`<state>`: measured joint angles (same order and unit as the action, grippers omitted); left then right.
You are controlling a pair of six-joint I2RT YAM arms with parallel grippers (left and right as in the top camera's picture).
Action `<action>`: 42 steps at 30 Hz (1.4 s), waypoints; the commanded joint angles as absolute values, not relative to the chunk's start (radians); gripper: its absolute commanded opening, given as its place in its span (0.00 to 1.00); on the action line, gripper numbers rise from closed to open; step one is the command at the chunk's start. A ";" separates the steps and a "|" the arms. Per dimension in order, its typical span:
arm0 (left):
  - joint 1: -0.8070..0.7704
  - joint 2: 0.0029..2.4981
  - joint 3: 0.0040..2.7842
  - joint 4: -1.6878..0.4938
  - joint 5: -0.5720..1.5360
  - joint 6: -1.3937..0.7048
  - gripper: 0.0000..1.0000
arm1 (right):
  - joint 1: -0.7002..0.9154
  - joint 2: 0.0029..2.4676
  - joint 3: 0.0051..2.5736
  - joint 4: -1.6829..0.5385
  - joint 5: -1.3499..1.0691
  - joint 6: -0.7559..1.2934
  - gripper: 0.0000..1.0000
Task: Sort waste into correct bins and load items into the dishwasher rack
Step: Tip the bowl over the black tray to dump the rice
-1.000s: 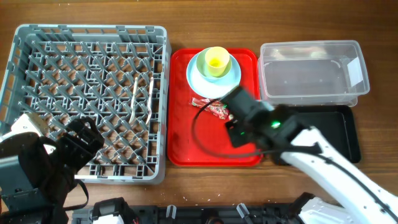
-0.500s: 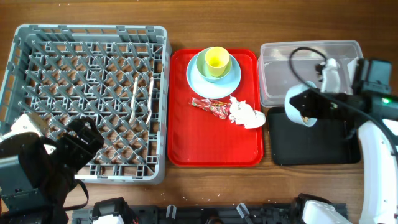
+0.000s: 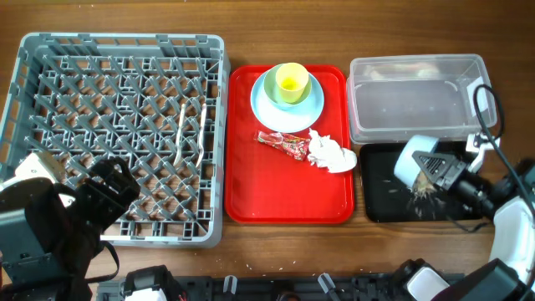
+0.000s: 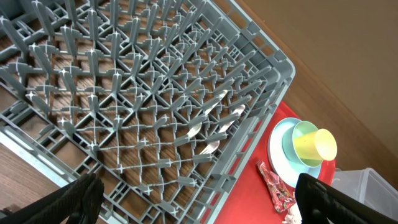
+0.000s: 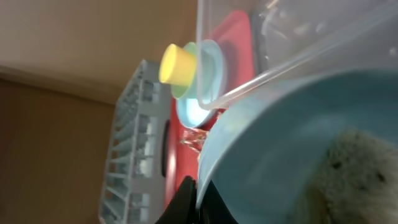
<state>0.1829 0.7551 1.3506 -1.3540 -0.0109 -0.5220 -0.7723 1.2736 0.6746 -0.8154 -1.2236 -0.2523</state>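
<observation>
I'm seeing the small light blue bowl (image 3: 413, 161) tipping sideways, pinched by its rim in my right fingers (image 5: 184, 200), whitish rice scraps (image 3: 420, 191) spilling below them onto the shallow black tray (image 3: 380, 202). The red crinkled wrapper (image 3: 284, 145) and crumpled white napkin (image 3: 333, 156) are lying left of those fingers.

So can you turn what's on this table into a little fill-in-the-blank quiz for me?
1. The yellow-green cup sits on the round light blue ____.
2. The crumpled white napkin lies on the red tray, right beside the crinkly red ____.
3. The small light blue ____ is tipped over the black tray, spilling food scraps into it.

Missing words: plate; wrapper; bowl.
</observation>
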 commanded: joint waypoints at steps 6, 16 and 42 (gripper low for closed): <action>0.189 0.752 1.358 -1.352 -0.020 -0.532 1.00 | -0.836 1.300 0.600 -0.692 -1.623 -0.125 0.04; 0.189 0.752 1.358 -1.352 -0.020 -0.532 1.00 | -0.836 1.299 0.591 -0.658 -1.622 0.024 0.04; 0.189 0.752 1.358 -1.352 -0.020 -0.532 1.00 | -0.834 1.297 0.587 -0.449 -1.614 0.292 0.04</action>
